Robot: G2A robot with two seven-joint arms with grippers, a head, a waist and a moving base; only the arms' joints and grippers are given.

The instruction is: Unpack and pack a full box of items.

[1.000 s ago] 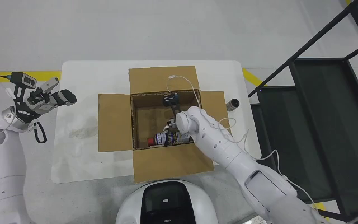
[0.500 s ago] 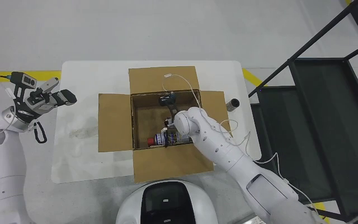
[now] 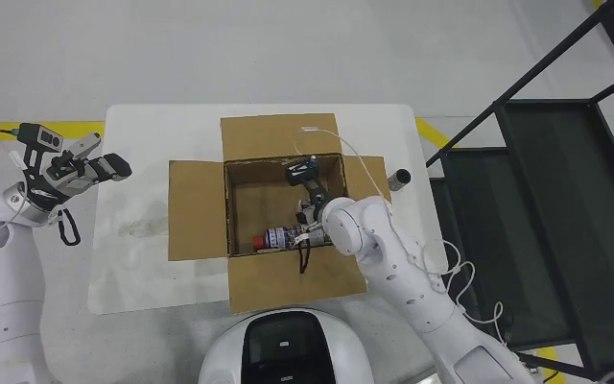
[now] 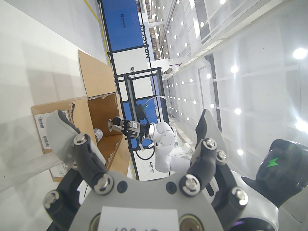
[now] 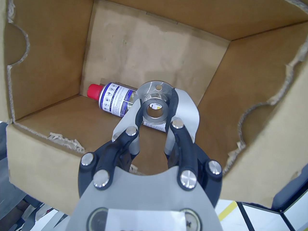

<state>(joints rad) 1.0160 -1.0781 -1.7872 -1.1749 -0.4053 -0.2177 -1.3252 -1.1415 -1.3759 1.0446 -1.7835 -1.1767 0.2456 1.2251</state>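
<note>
An open cardboard box (image 3: 200, 209) stands mid-table, its walls (image 5: 48, 37) seen from above in the right wrist view. On its floor lies a spray can (image 5: 113, 98) with a red cap, near the front wall (image 3: 278, 236). My right gripper (image 5: 155, 99) hangs over the box's right half (image 3: 312, 209), shut on a round metal flange (image 5: 150, 88) held above the can. The left wrist view shows that flange (image 4: 111, 124) at the box rim from afar. My left gripper (image 4: 131, 117) is open with nothing in it, off the table's left edge (image 3: 113, 166).
A small dark cylinder (image 3: 398, 178) stands on the white table (image 3: 144, 269) just right of the box's right flap. A black metal rack (image 3: 537, 192) stands beside the table's right side. Bare tabletop lies left of the box.
My right arm has swung its elbow to the right and drawn the gripper back from the can, which now shows more fully. The left arm has not moved.
</note>
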